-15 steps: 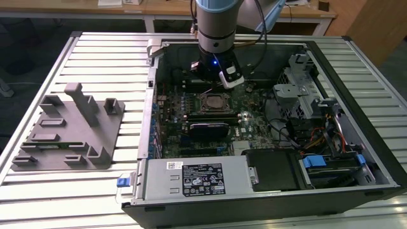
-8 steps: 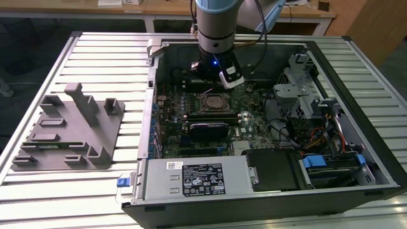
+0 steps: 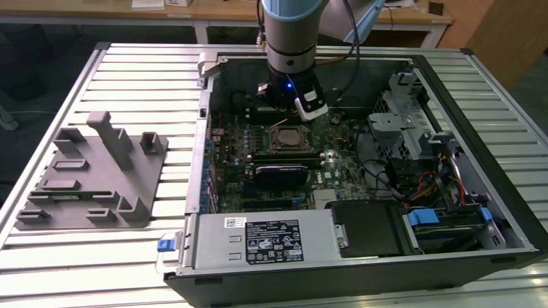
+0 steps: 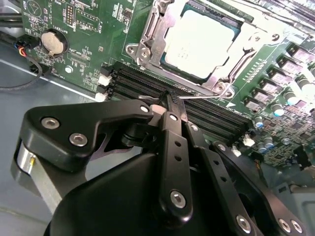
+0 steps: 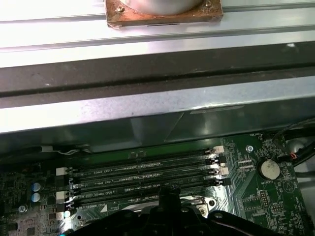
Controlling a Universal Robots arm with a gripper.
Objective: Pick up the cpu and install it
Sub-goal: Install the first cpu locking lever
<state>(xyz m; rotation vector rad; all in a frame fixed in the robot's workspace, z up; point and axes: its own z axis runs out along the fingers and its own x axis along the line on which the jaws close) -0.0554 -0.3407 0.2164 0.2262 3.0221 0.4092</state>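
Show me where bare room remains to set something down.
Free: the slatted table around the grey fixture, and its strip beyond the computer case. Crowded: inside the case, around the cpu, where the gripper hangs.

Slatted metal table, grey fixture block, open computer case resting on it

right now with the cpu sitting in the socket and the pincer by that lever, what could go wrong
The pincer looks closed at the thin retention lever, right over the memory slots; a slip could scrape them or let the lever spring free. The cpu lies in the socket frame, whose latching I cannot confirm; if it sits slightly off, clamping could damage it.
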